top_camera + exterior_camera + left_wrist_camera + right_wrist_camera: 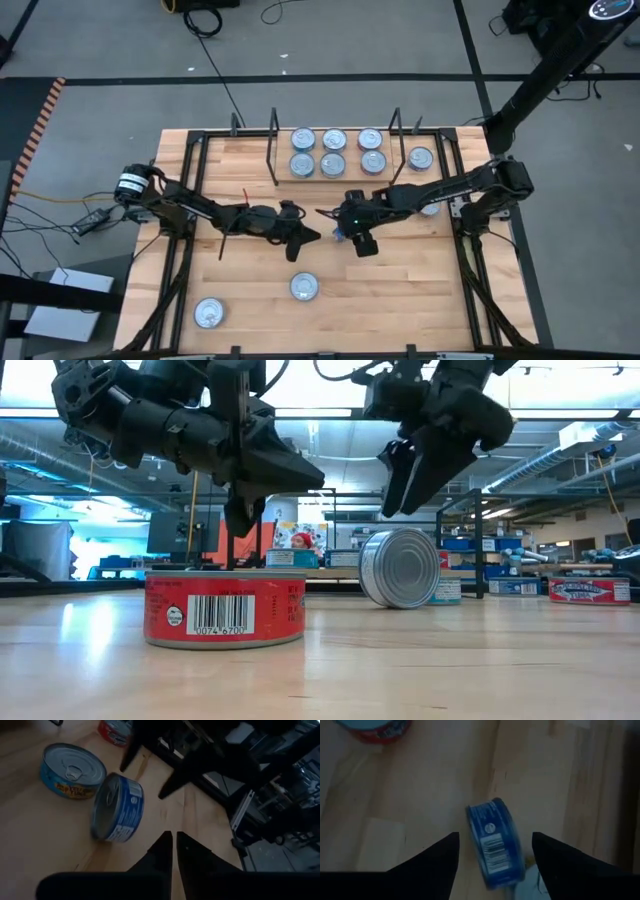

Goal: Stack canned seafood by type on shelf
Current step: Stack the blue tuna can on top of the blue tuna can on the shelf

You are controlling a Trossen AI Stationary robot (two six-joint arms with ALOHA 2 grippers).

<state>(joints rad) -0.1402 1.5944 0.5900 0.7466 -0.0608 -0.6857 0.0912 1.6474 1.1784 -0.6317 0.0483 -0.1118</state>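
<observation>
Blue can stands on its edge on the tabletop, just in front of the shelf where six cans already sit. My right gripper hangs above it, fingers spread wide, holding nothing; I judge it straddles the can to right it. My left gripper hovers beside the can, pinched shut, empty, probably keeping clear. Red can sits flat, well in front of the shelf.

Between the left gripper and right gripper little room remains: a blue tin stands on edge there. Bare board lies open nearby; the red tin possibly crowds the nearer approach.
</observation>
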